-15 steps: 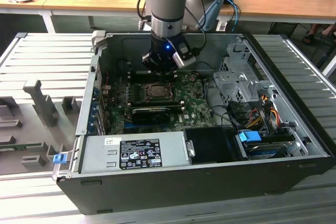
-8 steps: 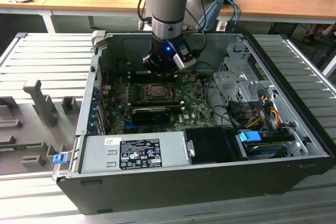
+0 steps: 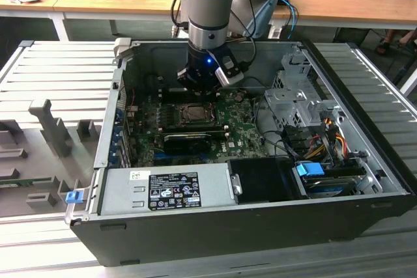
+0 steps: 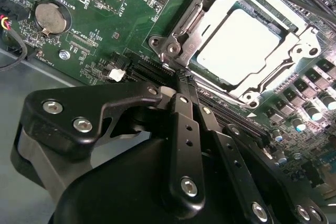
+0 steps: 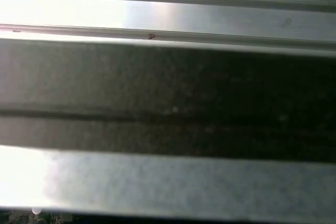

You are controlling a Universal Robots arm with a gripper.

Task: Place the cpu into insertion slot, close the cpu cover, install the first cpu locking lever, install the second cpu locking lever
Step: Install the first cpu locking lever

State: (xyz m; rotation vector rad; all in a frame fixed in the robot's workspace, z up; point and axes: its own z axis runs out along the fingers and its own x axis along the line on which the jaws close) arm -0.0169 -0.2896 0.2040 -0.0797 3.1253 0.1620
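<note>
Cpu cover (image 4: 273, 40) lies shut over the insertion slot (image 3: 193, 114) on the green motherboard (image 4: 105, 19) inside the open computer case (image 3: 365, 161), framing the cpu (image 4: 241, 43), with the claw (image 4: 184, 90), fingers pressed together, just beside its corner.

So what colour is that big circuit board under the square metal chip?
Green circuit board, clearest in the second wrist view.
</note>
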